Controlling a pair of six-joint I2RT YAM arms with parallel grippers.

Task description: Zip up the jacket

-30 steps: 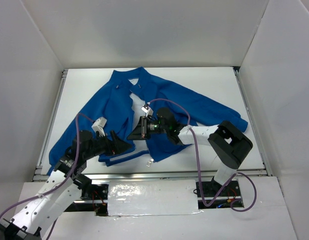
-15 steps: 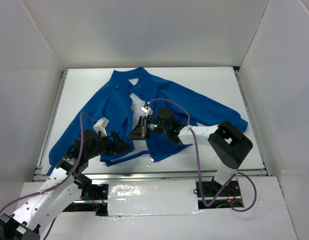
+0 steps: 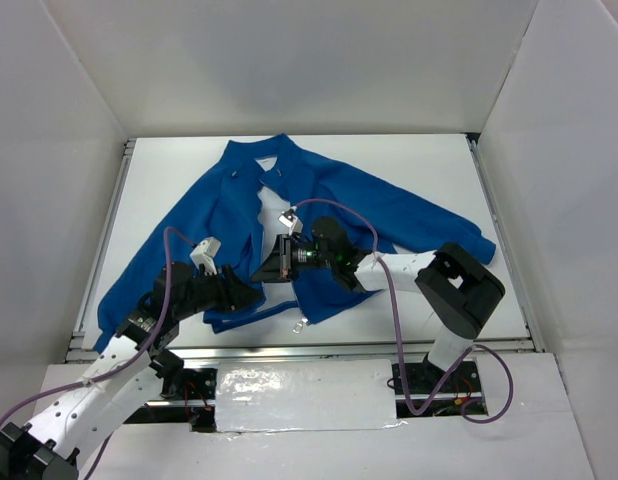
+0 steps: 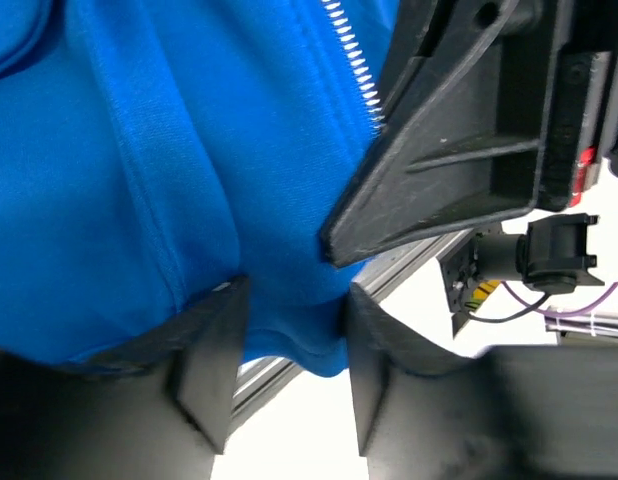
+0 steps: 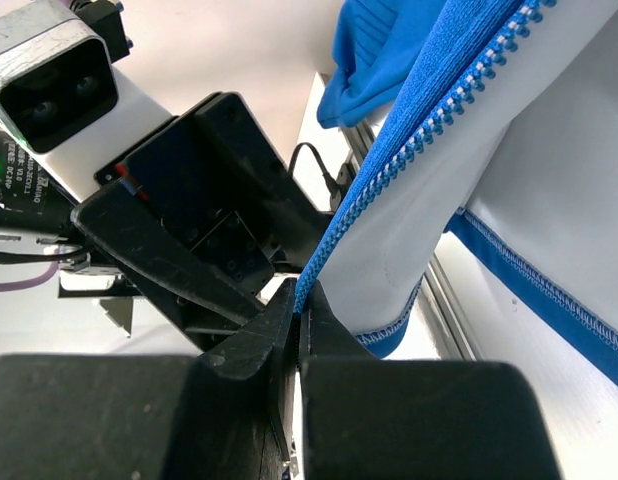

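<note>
The royal-blue jacket point(image 3: 329, 200) lies spread on the white table, front open, white lining showing. My right gripper point(image 3: 266, 270) is shut on the zipper edge near the bottom hem. In the right wrist view the jaws point(image 5: 301, 300) pinch the toothed zipper tape point(image 5: 439, 100) beside the white lining point(image 5: 469, 200). My left gripper point(image 3: 251, 295) is just below-left of it at the hem. In the left wrist view its jaws point(image 4: 294, 345) are closing on a thick fold of blue fabric point(image 4: 139, 150) between them, with the other zipper row point(image 4: 351, 60) above.
The table's front metal rail point(image 3: 319, 347) runs just under the hem. The right gripper's black body point(image 4: 459, 150) crowds the left wrist view. White walls enclose the table point(image 3: 429, 160) on three sides. The jacket's sleeves reach the left and right edges.
My left gripper has lowered slightly and partly closed at the hem. The right gripper has stayed in place with the zipper edge.
</note>
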